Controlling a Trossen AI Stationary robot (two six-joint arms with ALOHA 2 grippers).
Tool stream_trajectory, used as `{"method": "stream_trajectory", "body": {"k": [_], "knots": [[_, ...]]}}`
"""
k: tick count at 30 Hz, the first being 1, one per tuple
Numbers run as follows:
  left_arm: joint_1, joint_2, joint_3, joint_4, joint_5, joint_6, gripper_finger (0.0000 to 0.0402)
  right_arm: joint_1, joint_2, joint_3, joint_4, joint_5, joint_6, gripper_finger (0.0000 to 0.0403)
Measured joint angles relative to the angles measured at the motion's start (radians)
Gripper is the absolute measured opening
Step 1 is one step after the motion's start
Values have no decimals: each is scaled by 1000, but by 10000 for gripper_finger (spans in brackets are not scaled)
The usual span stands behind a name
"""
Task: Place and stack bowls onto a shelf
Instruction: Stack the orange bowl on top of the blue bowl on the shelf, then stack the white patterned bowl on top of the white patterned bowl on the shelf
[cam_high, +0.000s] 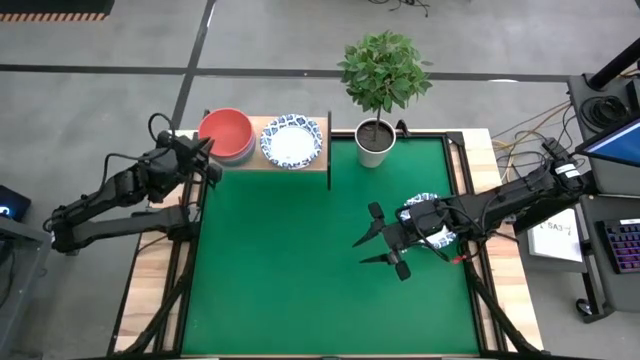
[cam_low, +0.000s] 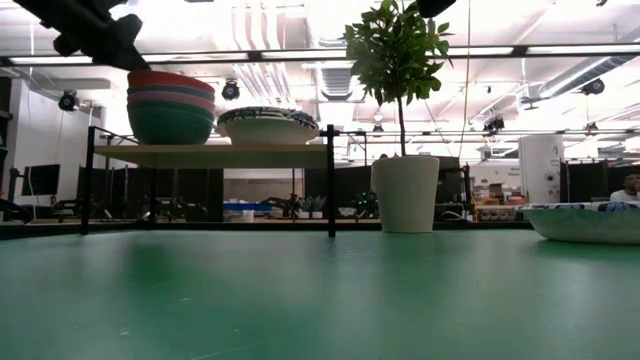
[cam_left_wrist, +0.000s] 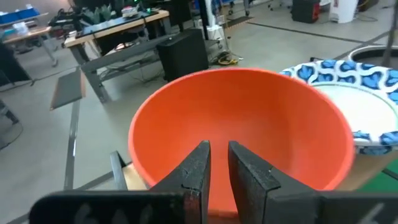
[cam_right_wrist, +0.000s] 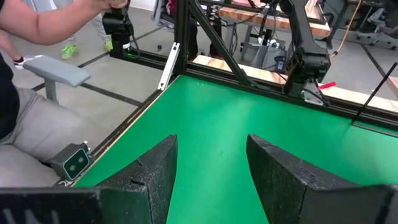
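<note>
On the light-wood shelf (cam_high: 257, 122) (cam_low: 220, 155) at the table's far left stands a stack of plain bowls (cam_low: 170, 105) with the red bowl (cam_high: 225, 130) (cam_left_wrist: 242, 118) on top. Beside it sits a white bowl with a blue patterned rim (cam_high: 291, 141) (cam_low: 268, 125). My left gripper (cam_high: 208, 152) (cam_left_wrist: 217, 158) is at the red bowl's near rim, its fingers shut to a narrow slit with nothing between them. My right gripper (cam_high: 362, 240) (cam_right_wrist: 211, 155) hangs open over the green table's right half. Another patterned bowl (cam_high: 425, 203) (cam_low: 585, 222) rests on the table under the right arm. My left gripper reaches over the red bowl's near rim (cam_left_wrist: 143, 171), its fingers (cam_left_wrist: 199, 168) pointing slightly downward above the bowl's inside. The fingers themselves hide the rim beneath them, so I cannot tell whether they touch it. The red bowl sits level on the stack.
A small tree in a pale pot (cam_high: 375, 140) (cam_low: 405, 195) stands just right of the shelf's black end post (cam_low: 330, 180). The green table top (cam_high: 300, 270) stretches between the arms. A person (cam_right_wrist: 37, 74) sits beyond the table's edge in the right wrist view.
</note>
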Motion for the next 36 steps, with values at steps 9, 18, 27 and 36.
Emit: {"method": "stream_trajectory", "body": {"k": [9, 18, 27, 36], "knots": [[0, -13, -14, 6, -7, -29, 39, 0, 0, 0, 2, 0, 12, 183], [0, -33, -9, 61, 191, -63, 39, 1, 0, 0, -2, 84, 168, 183], [-18, -66, -7, 138, 527, -130, 39, -42, 6, 76, -467, 415, 776, 183], [-30, -81, 24, 276, 831, -188, 39, -73, 136, 190, -1034, 341, 1157, 183]]}}
